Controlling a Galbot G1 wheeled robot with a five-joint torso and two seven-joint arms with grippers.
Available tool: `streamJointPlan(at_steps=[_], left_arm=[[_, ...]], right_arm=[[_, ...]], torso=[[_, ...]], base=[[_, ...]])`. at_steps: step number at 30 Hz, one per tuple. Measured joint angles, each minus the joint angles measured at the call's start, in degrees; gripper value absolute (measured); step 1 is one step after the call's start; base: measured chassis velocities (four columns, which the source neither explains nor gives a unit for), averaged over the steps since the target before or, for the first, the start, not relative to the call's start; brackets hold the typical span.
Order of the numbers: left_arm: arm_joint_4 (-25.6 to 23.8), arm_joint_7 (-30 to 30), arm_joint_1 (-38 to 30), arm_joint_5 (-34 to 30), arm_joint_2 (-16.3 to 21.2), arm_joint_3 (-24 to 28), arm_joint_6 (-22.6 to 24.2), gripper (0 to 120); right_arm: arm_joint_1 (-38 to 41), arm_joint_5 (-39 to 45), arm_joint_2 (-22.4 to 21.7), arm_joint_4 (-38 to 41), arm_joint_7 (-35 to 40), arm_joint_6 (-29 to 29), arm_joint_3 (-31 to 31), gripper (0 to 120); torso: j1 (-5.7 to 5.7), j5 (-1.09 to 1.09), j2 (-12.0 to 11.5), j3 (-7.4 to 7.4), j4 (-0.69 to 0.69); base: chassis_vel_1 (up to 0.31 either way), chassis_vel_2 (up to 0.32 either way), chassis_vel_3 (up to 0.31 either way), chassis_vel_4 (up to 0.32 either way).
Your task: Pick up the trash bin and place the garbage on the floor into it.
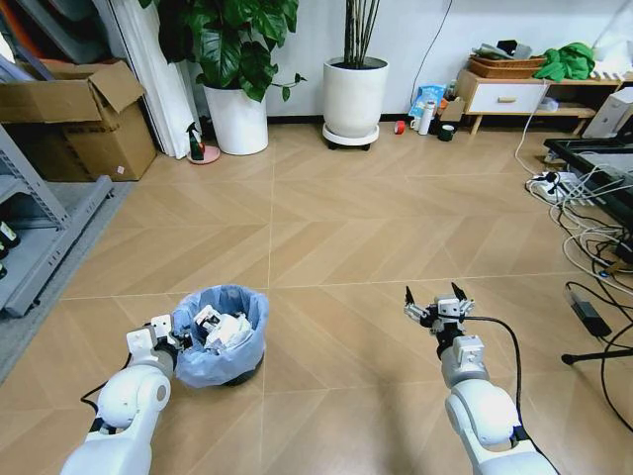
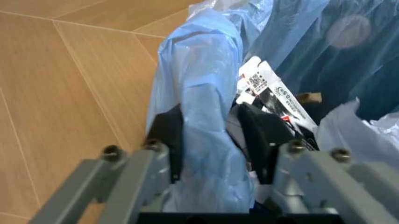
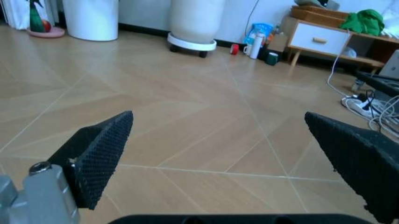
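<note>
The trash bin point(image 1: 223, 336) stands on the wooden floor point(image 1: 346, 228), garbage point(image 1: 220, 329) heaped inside. The left gripper point(image 1: 170, 333) is opening around the bin's near-left rim; the right gripper point(image 1: 436, 305), well to the bin's right, gapes wide and empty. The left wrist view reveals its pads point(image 2: 265, 135) pinching mostly bag liner point(image 2: 199, 93), so it could slip when lifted.

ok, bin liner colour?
Light blue, crinkly plastic folded over the bin rim. Clearest in the left wrist view, where the left tool is releasing it.
</note>
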Motion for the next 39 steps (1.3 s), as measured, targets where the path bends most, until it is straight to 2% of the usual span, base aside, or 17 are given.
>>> streamJointPlan(at_steps=[2, 4, 6, 7, 11, 12, 14, 20, 23, 24, 27, 28, 30, 32, 36, 39], left_arm=[[-0.63, -0.08, 0.23, 0.00, 0.00, -0.16, -0.06, 53], [-0.75, -0.09, 0.28, 0.00, 0.00, -0.20, -0.07, 55], [-1.44, -0.14, 0.62, -0.12, 0.04, -0.39, -0.07, 67], [-1.44, -0.14, 0.62, -0.12, 0.04, -0.39, -0.07, 67], [-2.35, -0.68, 1.18, -0.11, 0.15, -0.70, -0.64, 84], [-2.35, -0.68, 1.18, -0.11, 0.15, -0.70, -0.64, 84], [-3.01, -1.40, 1.63, 0.56, 0.40, -0.76, -0.90, 96], [-3.92, -2.19, 1.82, 2.56, 0.56, -0.78, -2.89, 100], [-5.63, -2.20, 2.55, 5.13, 0.58, -1.33, -7.99, 100], [-5.63, -2.20, 2.55, 5.13, 0.58, -1.33, -7.99, 100], [-8.38, -2.13, 4.24, 7.93, -0.41, -1.87, -15.53, 100], [-8.38, -2.13, 4.24, 7.93, -0.41, -1.87, -15.53, 100], [-10.89, -1.47, 6.66, 11.98, -2.21, -2.33, -20.69, 100], [-12.97, -0.79, 8.74, 14.91, -3.30, -2.36, -23.45, 100], [-16.27, -0.15, 11.67, 17.66, -5.28, -2.24, -24.85, 100], [-20.31, 0.90, 14.99, 18.96, -8.18, -2.12, -25.11, 100]], right_arm=[[0.31, 0.10, -0.06, 0.21, 0.07, -0.06, -0.01, 100], [0.41, 0.12, -0.06, 0.23, 0.09, -0.11, -0.01, 100], [0.95, 0.20, 0.00, 0.29, 0.15, -0.31, -0.10, 100], [0.95, 0.20, 0.00, 0.29, 0.15, -0.31, -0.10, 100], [1.90, 0.59, 0.05, 0.29, 0.29, -0.72, -0.32, 100], [1.90, 0.59, 0.05, 0.29, 0.29, -0.72, -0.32, 100], [2.33, 0.91, 0.02, 0.50, 0.09, -1.00, -0.36, 100], [2.90, 1.31, -0.02, 0.79, -0.09, -1.42, -0.40, 100], [3.46, 2.15, -0.01, 1.39, 0.04, -2.27, -0.32, 100], [3.46, 2.15, -0.01, 1.39, 0.04, -2.27, -0.32, 100], [3.73, 3.46, 0.08, 2.72, 0.11, -3.77, -0.30, 100], [3.73, 3.46, 0.08, 2.72, 0.11, -3.77, -0.30, 100], [3.47, 5.06, -0.06, 4.57, 0.07, -5.28, -0.37, 100], [2.96, 6.49, -0.45, 6.53, -0.12, -6.40, -0.43, 100], [2.14, 7.96, -0.95, 9.34, -0.99, -7.86, -0.38, 100], [0.63, 8.82, -1.85, 13.12, -2.36, -8.97, -0.17, 100]], torso=[[0.00, 0.00, 0.00, 0.00, 0.00], [0.00, 0.00, 0.00, 0.00, 0.00], [0.00, 0.00, 0.00, 0.00, 0.00], [0.00, 0.00, 0.00, 0.00, 0.00], [0.00, 0.00, 0.00, 0.00, 0.00], [0.00, 0.00, 0.00, 0.00, 0.00], [0.00, 0.00, 0.00, 0.00, 0.00], [0.00, 0.00, 0.00, 0.00, 0.00], [0.00, 0.01, 0.00, 0.00, 0.00], [0.00, 0.01, 0.00, 0.00, 0.00], [0.00, 0.01, 0.00, 0.00, 0.00], [0.00, 0.01, 0.00, 0.00, 0.00], [0.00, -0.01, 0.00, 0.00, 0.00], [0.00, 0.01, 0.00, 0.00, 0.01], [0.00, 0.00, 0.00, 0.00, 0.00], [0.00, 0.01, 0.00, 0.00, 0.01]], base=[[0.000, 0.000, 0.000, 0.000], [0.000, 0.000, 0.000, 0.000], [0.000, 0.000, 0.000, 0.000], [0.000, 0.000, 0.000, 0.000], [0.000, 0.000, 0.000, 0.000], [0.000, 0.000, 0.000, 0.000], [0.000, 0.000, 0.000, 0.000], [0.000, 0.000, 0.000, 0.000], [0.000, 0.000, 0.000, 0.000], [0.000, 0.000, 0.000, 0.000], [0.000, 0.000, 0.000, 0.000], [0.000, 0.000, 0.000, 0.000], [0.000, 0.000, 0.000, 0.000], [0.000, 0.000, 0.000, 0.000], [0.000, 0.000, 0.000, 0.000], [0.000, 0.000, 0.000, 0.000]])
